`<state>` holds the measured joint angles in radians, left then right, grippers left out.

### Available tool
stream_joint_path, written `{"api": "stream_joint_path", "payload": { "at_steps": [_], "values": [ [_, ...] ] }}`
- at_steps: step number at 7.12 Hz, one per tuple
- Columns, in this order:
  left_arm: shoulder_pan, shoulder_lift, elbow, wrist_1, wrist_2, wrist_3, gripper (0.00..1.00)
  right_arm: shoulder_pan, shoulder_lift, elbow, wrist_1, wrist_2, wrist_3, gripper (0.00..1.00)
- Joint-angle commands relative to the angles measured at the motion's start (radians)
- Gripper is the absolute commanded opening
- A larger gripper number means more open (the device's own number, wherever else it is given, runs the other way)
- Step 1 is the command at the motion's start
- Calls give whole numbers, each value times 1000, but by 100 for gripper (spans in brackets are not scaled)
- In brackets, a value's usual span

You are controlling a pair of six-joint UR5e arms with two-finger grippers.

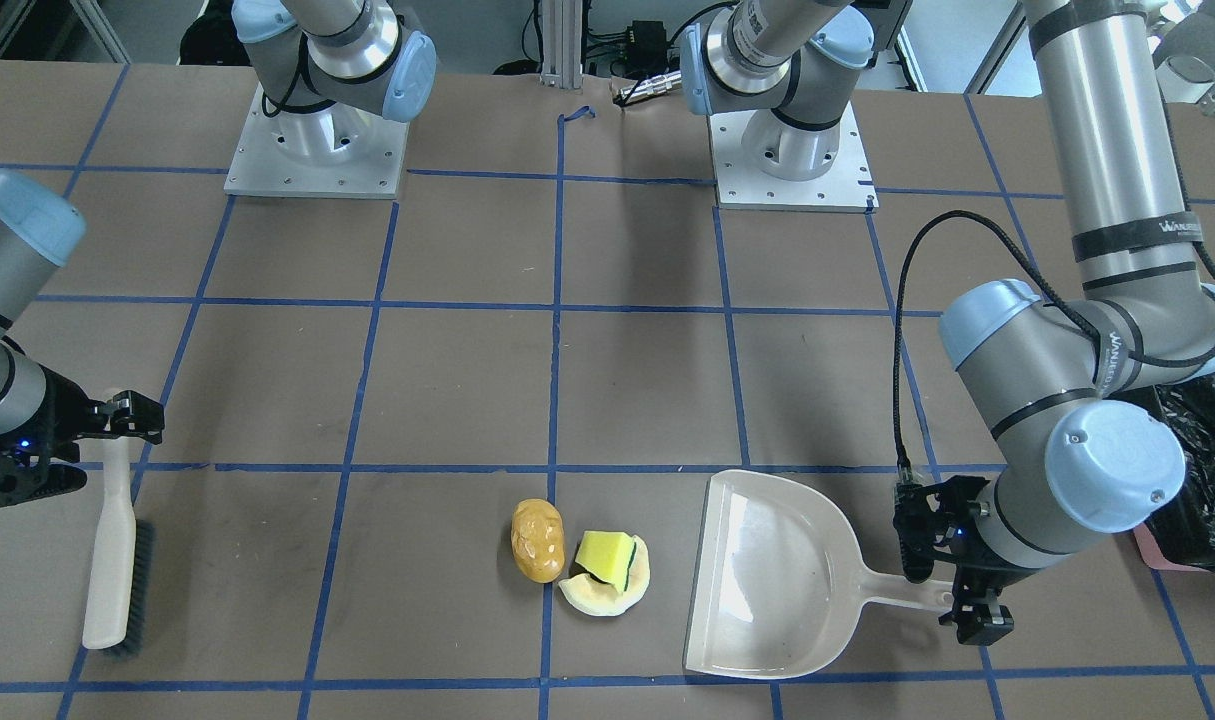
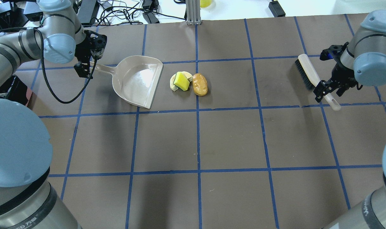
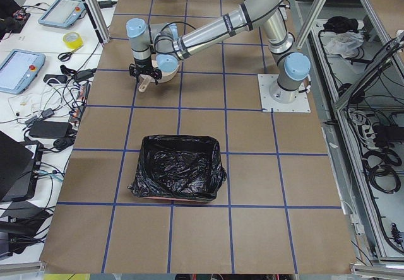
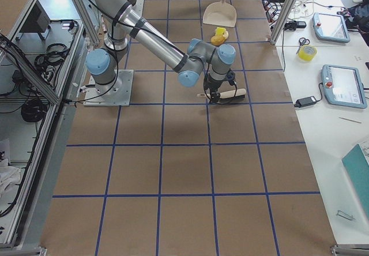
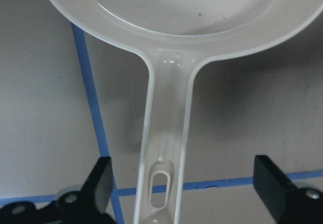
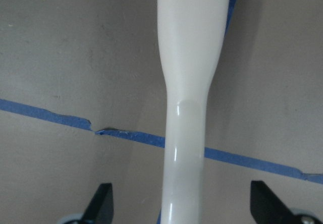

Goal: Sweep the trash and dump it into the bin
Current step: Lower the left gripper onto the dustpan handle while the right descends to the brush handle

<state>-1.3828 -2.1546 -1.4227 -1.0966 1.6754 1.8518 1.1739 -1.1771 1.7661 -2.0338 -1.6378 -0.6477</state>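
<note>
Closest to the lens, the dustpan handle [image 5: 166, 133] ran between the spread fingers of the left pincer [image 5: 182, 168], which stood released, with neither finger touching it. Ahead of that pincer the beige dustpan [image 2: 137, 81] lay on the table [image 2: 231, 140]. Just past its mouth sat the trash: a yellow sponge wedge [image 2: 181, 81] resting on a pale slice [image 2: 173, 85], with a golden-brown lump [image 2: 200, 84] beside them. The bin [image 3: 214, 166] stood well apart from the left pincer, on the side away from the pan. The right pincer [image 6: 182, 193], likewise released, straddled the brush handle [image 6: 189, 82] without contact, and the trash lay well apart from it, between the two pincers.
</note>
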Motion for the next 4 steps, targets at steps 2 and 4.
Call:
{"api": "stream_joint_path", "payload": {
  "at_steps": [2, 4],
  "values": [
    [1, -19, 10, 4, 1, -17, 93, 0, 4, 1, 3, -7, 8, 69],
    [1, -30, 10, 11, -8, -19, 86, 0, 4, 1, 3, -7, 10, 57]
  ]
}}
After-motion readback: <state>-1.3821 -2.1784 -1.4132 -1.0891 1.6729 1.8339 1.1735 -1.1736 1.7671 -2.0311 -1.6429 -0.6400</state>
